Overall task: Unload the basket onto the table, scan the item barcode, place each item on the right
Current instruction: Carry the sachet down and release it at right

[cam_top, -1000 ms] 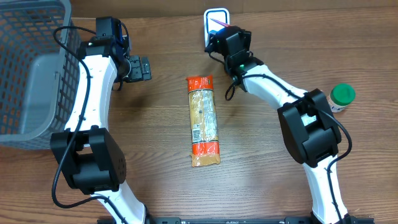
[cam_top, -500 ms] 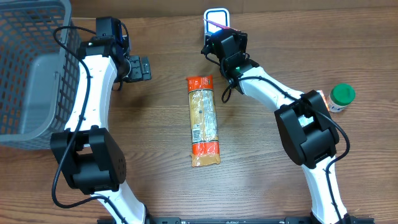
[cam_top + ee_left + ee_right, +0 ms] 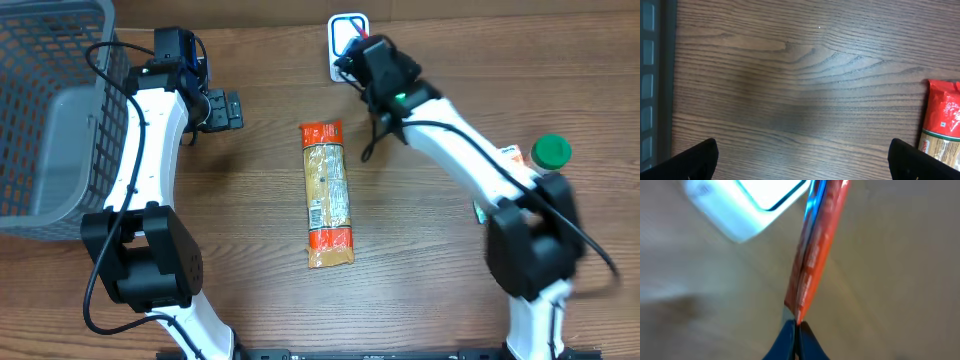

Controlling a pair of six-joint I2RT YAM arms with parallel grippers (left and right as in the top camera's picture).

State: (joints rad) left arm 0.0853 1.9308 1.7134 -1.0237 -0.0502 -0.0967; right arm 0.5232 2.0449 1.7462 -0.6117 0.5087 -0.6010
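- Red packet (image 3: 816, 250) serves as the landmark: far to its left, a grey mesh basket (image 3: 45, 110) stands at the table's edge.
- Left gripper (image 3: 224, 109) hangs to the left of the red packet, between it and the basket, jaws spread wide with nothing in them. In the left wrist view its dark fingers (image 3: 695, 161) show only at the lower corners, over bare wood.
- A long package (image 3: 327, 195) with orange-red ends and a pale middle lies flat on the wooden table (image 3: 420, 270), below and slightly left of the red packet and well apart from it. One red end also shows at the right edge of the left wrist view.
- The red packet itself is thin, seen edge-on, and clamped at its lower end by the right gripper (image 3: 796, 339), whose jaws are pressed together on it. The right wrist view is blurred.
- A white scanner (image 3: 742, 202) with a glowing window sits just beside the red packet, at its upper left; whether they touch cannot be told.
- A green-capped bottle (image 3: 549, 153) stands well to the right of the red packet.
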